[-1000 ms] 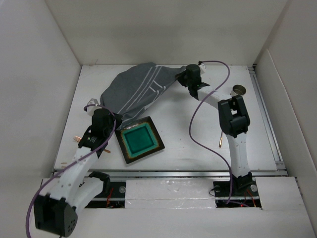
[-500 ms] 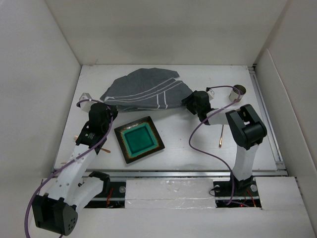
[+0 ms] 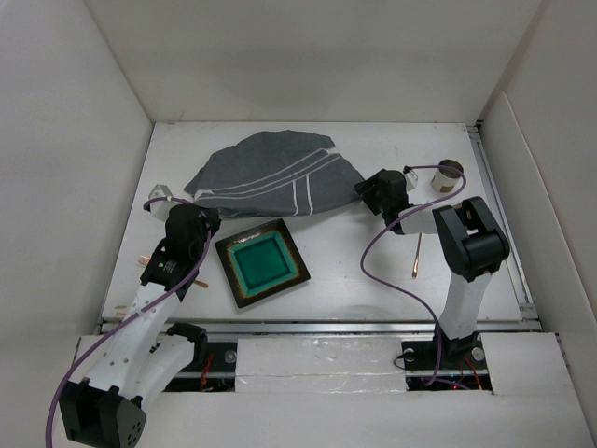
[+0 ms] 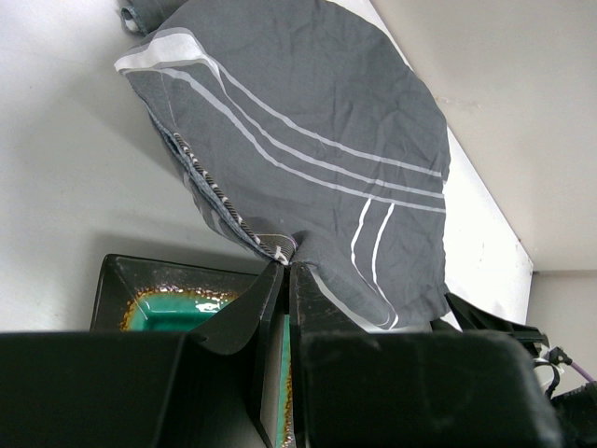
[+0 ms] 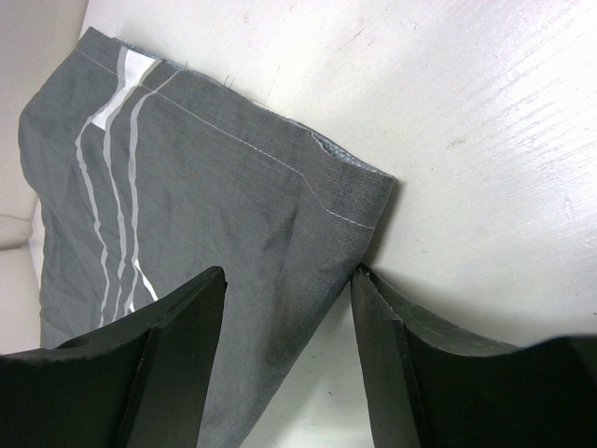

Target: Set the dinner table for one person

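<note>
The left gripper (image 4: pixel 287 267) is pinched tight on the near-left edge of the mat (image 3: pixel 266 173), just beyond the plate (image 3: pixel 262 262). The right gripper (image 5: pixel 289 273) has its jaws apart astride the mat's right corner, gripping nothing. The table (image 3: pixel 354 271) lies under everything, with the mat at its far middle.

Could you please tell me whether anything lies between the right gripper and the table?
Yes: a corner of the cloth lies on the table directly under the right gripper, between its open jaws. The left gripper pinches the cloth's other end.
</note>
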### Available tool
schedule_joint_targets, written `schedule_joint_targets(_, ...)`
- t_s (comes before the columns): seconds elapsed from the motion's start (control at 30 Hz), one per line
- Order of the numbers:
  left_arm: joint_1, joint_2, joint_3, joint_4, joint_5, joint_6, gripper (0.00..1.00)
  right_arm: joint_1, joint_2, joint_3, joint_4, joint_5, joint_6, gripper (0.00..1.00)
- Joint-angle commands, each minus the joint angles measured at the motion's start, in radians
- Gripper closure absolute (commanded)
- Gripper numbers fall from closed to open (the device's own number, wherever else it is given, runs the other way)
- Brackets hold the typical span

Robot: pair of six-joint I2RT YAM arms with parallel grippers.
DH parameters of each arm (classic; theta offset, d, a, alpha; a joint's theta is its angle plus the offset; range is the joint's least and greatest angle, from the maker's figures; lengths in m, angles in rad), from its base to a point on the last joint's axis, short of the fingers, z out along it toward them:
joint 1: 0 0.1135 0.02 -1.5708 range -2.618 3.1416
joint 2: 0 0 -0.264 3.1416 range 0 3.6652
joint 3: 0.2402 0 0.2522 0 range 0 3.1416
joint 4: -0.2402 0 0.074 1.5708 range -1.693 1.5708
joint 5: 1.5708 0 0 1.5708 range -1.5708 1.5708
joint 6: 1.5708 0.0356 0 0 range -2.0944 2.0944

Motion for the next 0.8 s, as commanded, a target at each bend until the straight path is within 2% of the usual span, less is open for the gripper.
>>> schedule_joint_targets(0.0, -0.001, -0.01, 0.002, 0.028, 0.007, 0.013, 1.0, 0.0, 0.014, 0.024, 0.0, 0.037, 0.032, 0.4)
schedule_joint_targets(0.07, -0.001, -0.004, 0.004, 0.037, 0.013, 0.013, 1.0, 0.0, 0.021, 0.036, -0.016, 0.043, 0.041, 0.42)
schedule_joint_targets(0.13, -0.001, -0.001, -0.001, 0.045, 0.023, 0.01, 1.0, -0.01, 0.043, 0.07, -0.029, 0.033, 0.047, 0.62)
schedule_joint_targets(0.27, -0.001, -0.005, 0.002, 0.06, 0.011, 0.004, 1.0, -0.022, 0.071, 0.119, -0.05, 0.013, 0.046, 0.95)
schedule_joint_targets(0.3, -0.001, -0.01, 0.005, 0.062, -0.002, 0.006, 1.0, -0.022, 0.074, 0.124, -0.043, 0.008, 0.041, 1.0)
schedule_joint_targets(0.37, -0.001, -0.014, 0.02, 0.07, -0.032, -0.006, 1.0, -0.031, 0.032, 0.102, 0.042, 0.013, -0.023, 1.0)
schedule_joint_targets(0.4, -0.001, -0.01, 0.099, 0.079, -0.038, -0.017, 1.0, -0.008, -0.036, 0.098, 0.062, 0.051, -0.083, 1.0)
schedule_joint_targets(0.43, -0.001, -0.01, 0.1, 0.079, -0.038, -0.017, 1.0, -0.008, -0.081, 0.107, 0.047, 0.051, -0.083, 1.0)
schedule_joint_targets(0.47, -0.001, -0.004, 0.141, 0.109, -0.029, -0.016, 1.0, 0.001, -0.128, 0.127, 0.029, 0.098, -0.168, 1.0)
schedule_joint_targets(0.57, -0.001, 0.031, 0.321, 0.188, -0.058, 0.012, 1.0, 0.052, -0.327, 0.243, -0.066, 0.204, -0.307, 1.0)
schedule_joint_targets(0.63, -0.001, 0.082, 0.488, 0.168, -0.104, 0.024, 1.0, 0.093, -0.423, 0.306, -0.129, 0.256, -0.434, 1.0)
schedule_joint_targets(0.67, -0.001, 0.1, 0.538, 0.174, -0.136, 0.039, 1.0, 0.093, -0.513, 0.361, -0.143, 0.27, -0.509, 1.0)
schedule_joint_targets(0.77, -0.001, 0.111, 0.669, 0.205, -0.159, 0.09, 1.0, 0.107, -0.633, 0.426, -0.209, 0.237, -0.585, 1.0)
